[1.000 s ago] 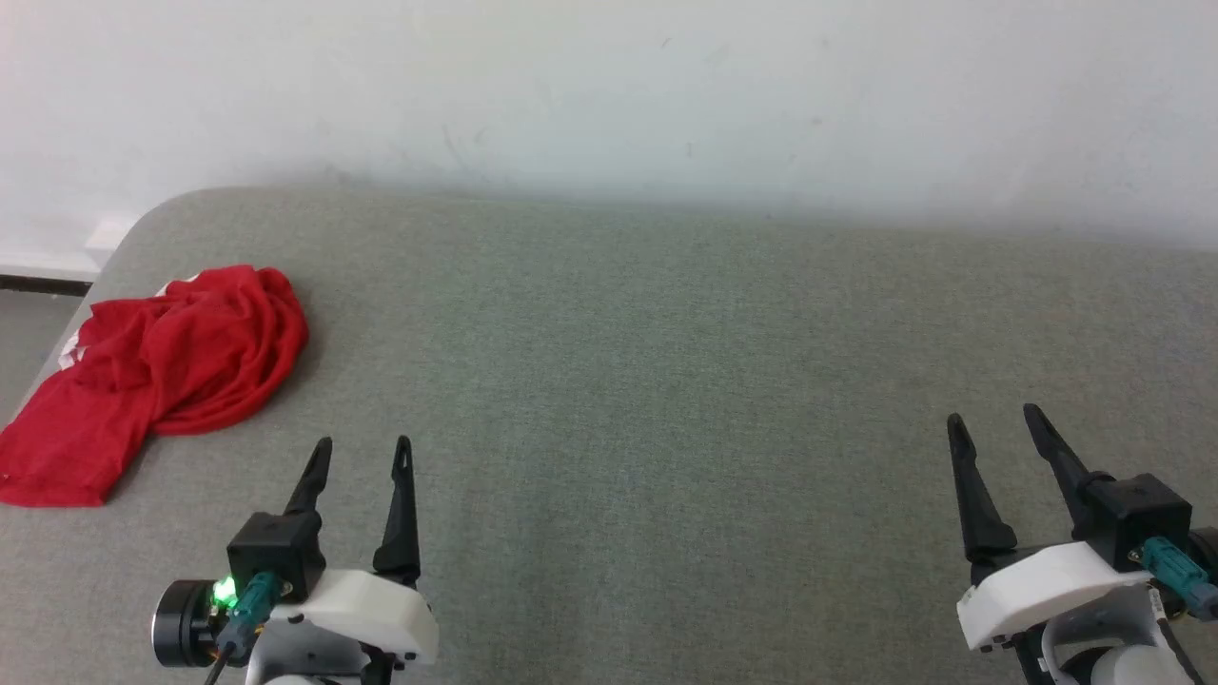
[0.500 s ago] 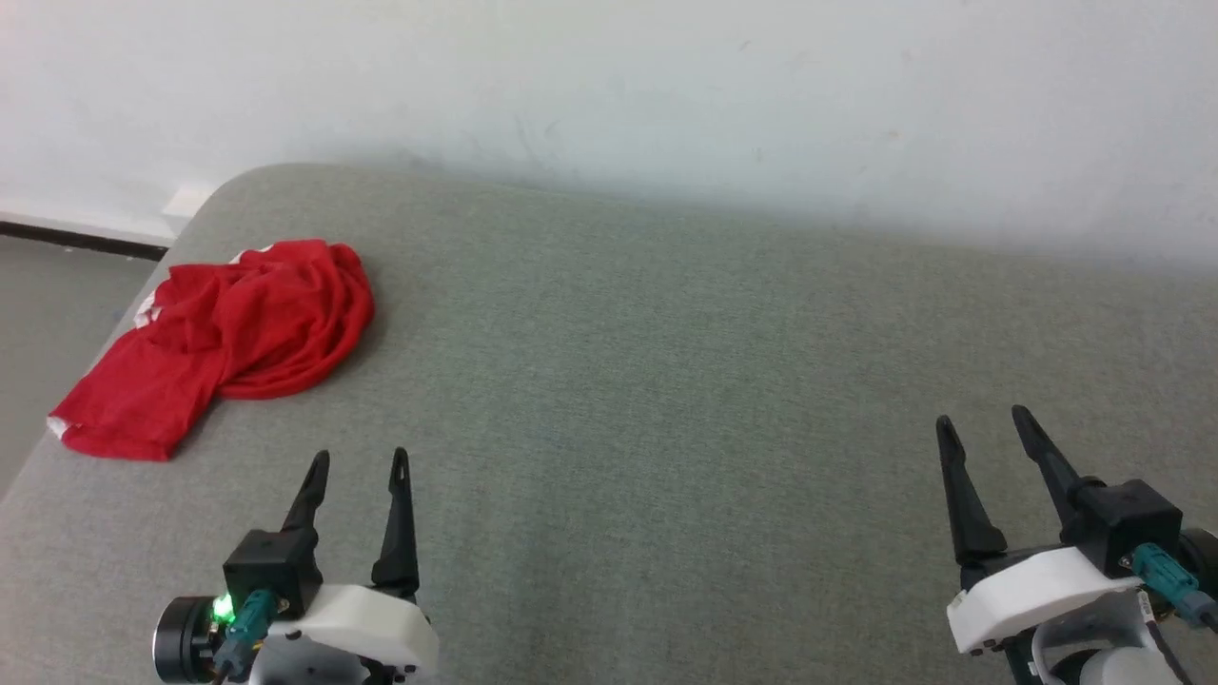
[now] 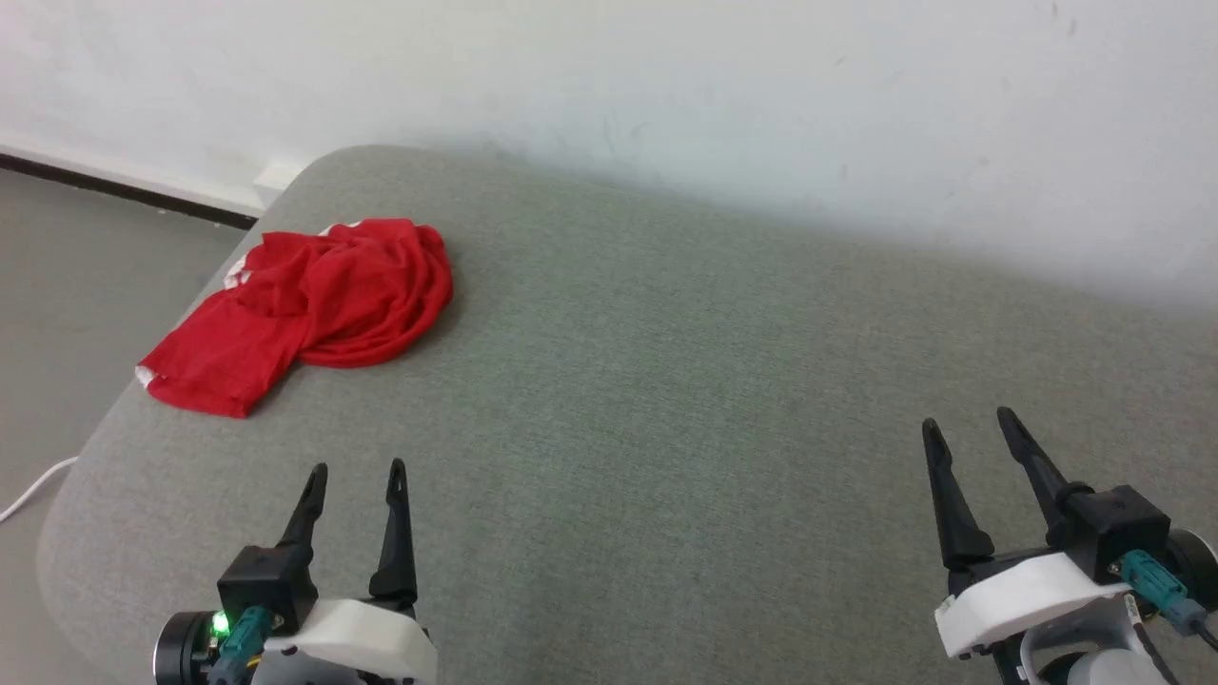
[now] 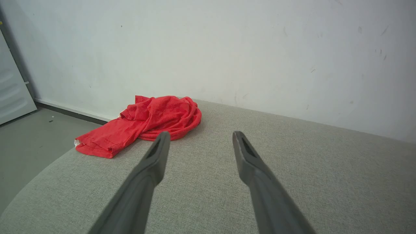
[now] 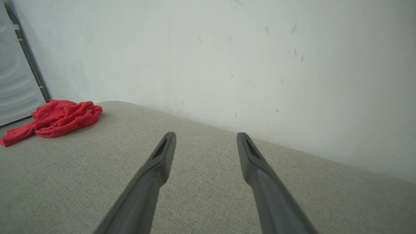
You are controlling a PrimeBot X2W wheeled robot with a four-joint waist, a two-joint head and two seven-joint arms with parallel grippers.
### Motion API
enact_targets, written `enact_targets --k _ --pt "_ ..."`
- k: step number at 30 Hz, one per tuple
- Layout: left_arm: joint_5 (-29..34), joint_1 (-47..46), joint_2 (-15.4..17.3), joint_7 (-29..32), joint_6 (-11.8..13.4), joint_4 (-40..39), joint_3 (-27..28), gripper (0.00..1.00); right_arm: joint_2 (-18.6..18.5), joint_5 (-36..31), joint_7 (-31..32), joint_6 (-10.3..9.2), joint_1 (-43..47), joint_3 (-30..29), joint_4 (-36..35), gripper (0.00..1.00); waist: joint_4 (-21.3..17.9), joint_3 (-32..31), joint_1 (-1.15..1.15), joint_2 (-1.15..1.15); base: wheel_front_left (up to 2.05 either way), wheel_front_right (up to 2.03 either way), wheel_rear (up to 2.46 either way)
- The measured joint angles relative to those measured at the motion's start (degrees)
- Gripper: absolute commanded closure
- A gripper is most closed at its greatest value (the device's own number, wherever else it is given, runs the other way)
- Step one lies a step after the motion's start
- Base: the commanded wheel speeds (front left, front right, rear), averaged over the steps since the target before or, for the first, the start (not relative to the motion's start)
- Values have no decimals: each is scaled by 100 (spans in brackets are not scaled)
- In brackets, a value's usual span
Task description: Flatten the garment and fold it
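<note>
Lying crumpled: one garment [image 3: 324, 295]; left hand [image 3: 358, 466], right hand [image 3: 966, 418] both parted, empty.

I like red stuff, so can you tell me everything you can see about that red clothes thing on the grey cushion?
The red garment is bright red, soft-looking cloth with small white bits at its edges. It is crumpled, not flat: a bunched mound of folds with a flatter part stretching toward the left rim. It lies at the far left corner of the grey fabric-covered surface. Nothing but that surface touches it.
</note>
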Motion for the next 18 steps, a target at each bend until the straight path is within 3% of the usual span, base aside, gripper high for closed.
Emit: enact_targets --k 18 --pt "-227 28 0 -208 83 26 -52 0 2 36 -210 0 -9 154 143 0 765 67 0 0 0 0 0"
